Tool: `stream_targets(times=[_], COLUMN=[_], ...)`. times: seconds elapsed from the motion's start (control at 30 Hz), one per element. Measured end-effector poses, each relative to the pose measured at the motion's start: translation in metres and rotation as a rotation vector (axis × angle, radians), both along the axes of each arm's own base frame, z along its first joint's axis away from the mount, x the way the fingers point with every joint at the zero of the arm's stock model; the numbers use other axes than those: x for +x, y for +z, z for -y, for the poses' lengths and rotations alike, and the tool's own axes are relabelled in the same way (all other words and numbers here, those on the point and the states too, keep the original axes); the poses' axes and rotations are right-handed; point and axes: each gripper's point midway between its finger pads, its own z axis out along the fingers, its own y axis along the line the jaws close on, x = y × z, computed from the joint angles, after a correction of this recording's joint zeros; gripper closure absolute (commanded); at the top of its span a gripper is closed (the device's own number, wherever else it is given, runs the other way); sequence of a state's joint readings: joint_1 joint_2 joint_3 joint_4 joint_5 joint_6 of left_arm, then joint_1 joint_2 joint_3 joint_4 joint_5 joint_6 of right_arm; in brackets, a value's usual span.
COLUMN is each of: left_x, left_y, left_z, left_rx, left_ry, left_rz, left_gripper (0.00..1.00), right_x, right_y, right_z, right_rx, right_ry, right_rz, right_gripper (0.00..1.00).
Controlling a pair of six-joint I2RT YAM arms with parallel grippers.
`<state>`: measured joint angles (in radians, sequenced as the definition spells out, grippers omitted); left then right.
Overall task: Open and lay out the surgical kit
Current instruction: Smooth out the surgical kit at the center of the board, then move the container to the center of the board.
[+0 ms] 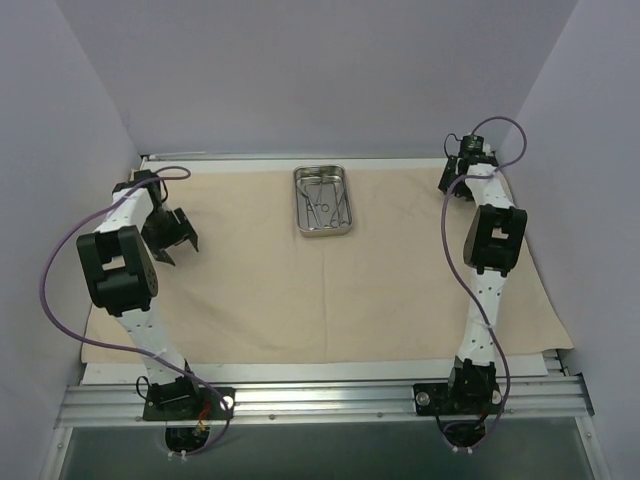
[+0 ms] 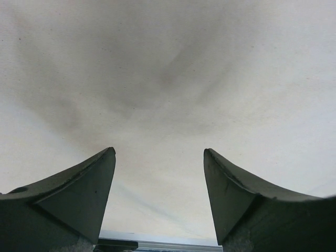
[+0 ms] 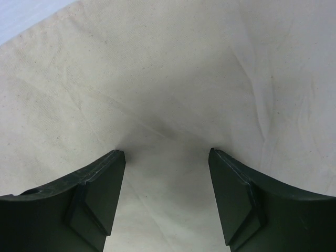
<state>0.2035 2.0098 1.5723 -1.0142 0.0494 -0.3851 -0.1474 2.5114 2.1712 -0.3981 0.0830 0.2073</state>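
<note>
The surgical kit's beige cloth wrap (image 1: 330,290) lies spread flat over the table. On its far middle stands the shiny steel tray (image 1: 323,201), with thin ring-handled instruments (image 1: 322,203) lying inside. My left gripper (image 1: 178,250) hovers over the cloth's left part, well left of the tray, and in the left wrist view it (image 2: 159,153) is open with only cloth (image 2: 168,79) between the fingers. My right gripper (image 1: 449,178) is at the cloth's far right corner. In the right wrist view it (image 3: 167,153) is open, tips close to the creased cloth (image 3: 157,79), holding nothing.
A metal rail (image 1: 320,400) carrying both arm bases runs along the near edge. Pale walls close in the left, back and right sides. A purple cable (image 1: 60,300) loops off each arm. The cloth's near right corner (image 1: 560,340) overhangs toward the wall.
</note>
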Motion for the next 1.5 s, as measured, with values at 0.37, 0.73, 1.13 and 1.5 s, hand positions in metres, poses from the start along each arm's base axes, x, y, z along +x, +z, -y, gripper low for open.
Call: stream_targets(times=[0.37,0.73,1.13,1.5], left_x=[0.011,-0.008,-0.009,0.013], left_y=[0.043,-0.012,-0.019,0.046], left_z=[0.006,0.000,-0.008,0.000], left_rx=[0.017,-0.005,0.021,0.018], left_ry=[0.015,0.047,0.018,0.030], left_rz=[0.124,-0.029,-0.024,0.166], left_gripper=[0.23,0.23,0.19,0.19], right_x=[0.007,0.025,-0.007,-0.027], right_y=[0.034,0.125,0.105,0.063], right_z=[-0.058,-0.158,-0.299,-0.328], right_rx=[-0.070,0.396,0.505,0.468], right_ry=[0.089,0.257,0.559,0.595], right_rz=[0.025,0.284,0.176,0.056], right_gripper=[0.00,0.08,0.12,0.28])
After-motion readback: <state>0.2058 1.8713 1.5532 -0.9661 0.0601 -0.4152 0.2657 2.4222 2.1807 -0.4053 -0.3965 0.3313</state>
